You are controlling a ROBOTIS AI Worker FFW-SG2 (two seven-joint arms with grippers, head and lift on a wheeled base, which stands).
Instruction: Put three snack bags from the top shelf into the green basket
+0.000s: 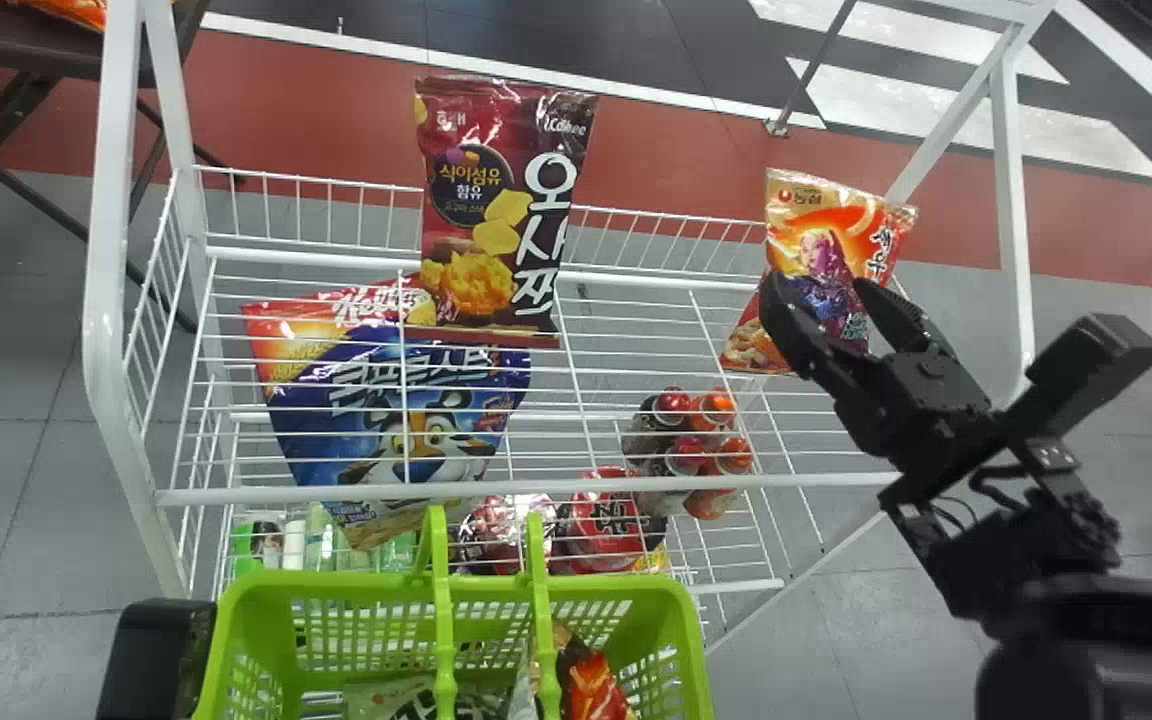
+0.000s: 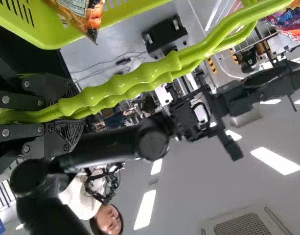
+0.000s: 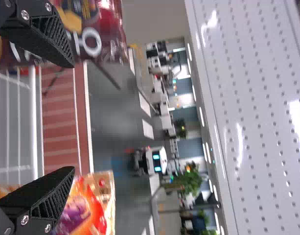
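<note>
Biggest thing here is the white wire rack (image 1: 100,250), with the top shelf stretched across the middle of the head view. Right in front of it, on the robot's side, is the green basket (image 1: 678,610), and its two handles (image 1: 444,610) poke up toward the shelf. The right gripper (image 1: 820,288) is up by the far right part of the shelf, its two fingers spread well apart with nothing pinched, and in the head view they overlap an orange bag. A black bit of the left arm (image 1: 151,665) sits just beside the basket's left side, and the left gripper (image 2: 69,111) is clamped tight on the handles. Snack-wise, there's a big blue bag (image 1: 386,400) at the left, seen through the wires, so it's under them. The dark red bag (image 1: 496,200) is upright at the back rail, its bottom overlapping the blue one in the head view. The orange bag (image 1: 826,215) is over at the right end, leaning a bit, and in the right wrist view it's near one finger. The basket's already got a pale green-and-white bag (image 1: 411,697) in it, plus a red-orange bag (image 1: 596,688) beside that. Smallest stuff: a round red pack (image 1: 606,520) and a little cluster of bottles (image 1: 686,445) with red and orange caps, both below the shelf wires.
</note>
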